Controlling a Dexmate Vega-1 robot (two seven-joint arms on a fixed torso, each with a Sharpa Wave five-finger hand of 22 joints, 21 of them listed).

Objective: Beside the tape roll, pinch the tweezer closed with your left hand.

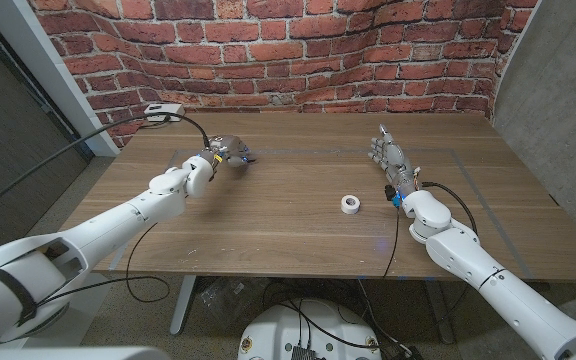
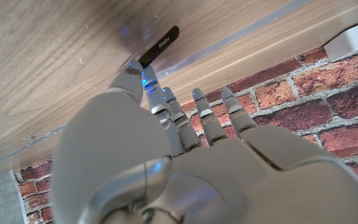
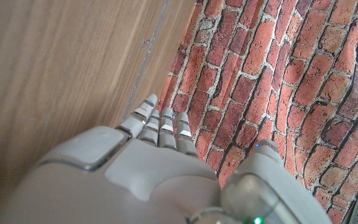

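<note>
On the table's left — left hand [image 1: 224, 155]: reaching out over the wood at the far-left part of the table [image 1: 298, 235], fingers pointed forward, apparently with the thumb and a finger closed on the tweezer.
Tweezer [image 2: 159, 47]: a dark, slim strip most likely pinched at the left hand's fingertips [image 2: 134, 67] in the left wrist view; in the head view it shows as a small dark tip at the hand's far side [image 1: 249, 160]. The thumb and a finger meet at its near end.
Left fingers: extended, with the thumb and one finger most likely holding the tweezer.
Power strip [image 1: 162, 110]: a white block at the far-left table corner with a black cable running off it, well clear of the work.
Centre — tape roll [image 1: 350, 204]: a small white ring lying flat, well apart from the tweezer despite the task's wording, and near the right hand.
Right — right hand [image 1: 390, 160]: held edge-down above the table beyond the tape roll, fingers straight and close together, gripping nothing; it looks parked out of the way, since the pinch belongs to the other hand.
</note>
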